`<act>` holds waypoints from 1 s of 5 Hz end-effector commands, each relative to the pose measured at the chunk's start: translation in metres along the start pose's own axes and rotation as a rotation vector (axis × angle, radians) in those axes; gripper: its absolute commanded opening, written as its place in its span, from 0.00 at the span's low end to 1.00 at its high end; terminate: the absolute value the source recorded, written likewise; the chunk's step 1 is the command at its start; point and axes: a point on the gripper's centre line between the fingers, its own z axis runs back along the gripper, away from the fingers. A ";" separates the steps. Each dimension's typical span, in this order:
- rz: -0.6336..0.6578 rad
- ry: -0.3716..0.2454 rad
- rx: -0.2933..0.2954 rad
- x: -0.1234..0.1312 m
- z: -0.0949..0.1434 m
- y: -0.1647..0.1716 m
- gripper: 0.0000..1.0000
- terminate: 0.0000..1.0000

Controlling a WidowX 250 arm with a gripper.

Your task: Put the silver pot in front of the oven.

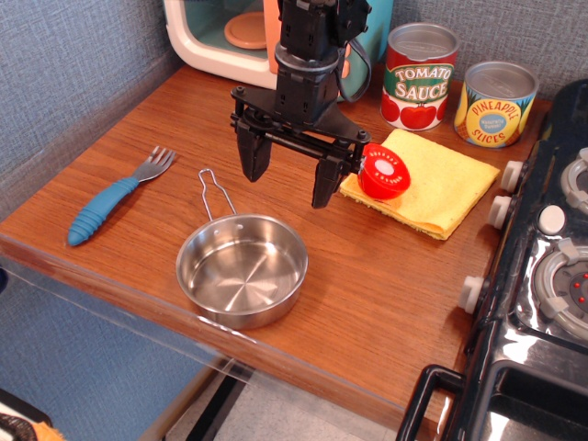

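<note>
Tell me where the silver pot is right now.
The silver pot sits empty near the table's front edge, its wire handle pointing back toward the oven. The blue-handled fork lies to its left, and the open gripper hangs just behind it.

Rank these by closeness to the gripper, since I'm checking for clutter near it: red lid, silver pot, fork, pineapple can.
1. Red lid, just right of the gripper.
2. Silver pot, below, near the table's front edge.
3. Fork, far left.
4. Pineapple can, far right.
</note>
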 end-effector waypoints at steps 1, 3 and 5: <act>0.000 0.000 0.000 0.000 0.000 0.000 1.00 0.00; -0.117 0.061 0.012 -0.047 -0.020 -0.013 1.00 0.00; -0.199 0.071 0.046 -0.072 -0.033 -0.027 1.00 0.00</act>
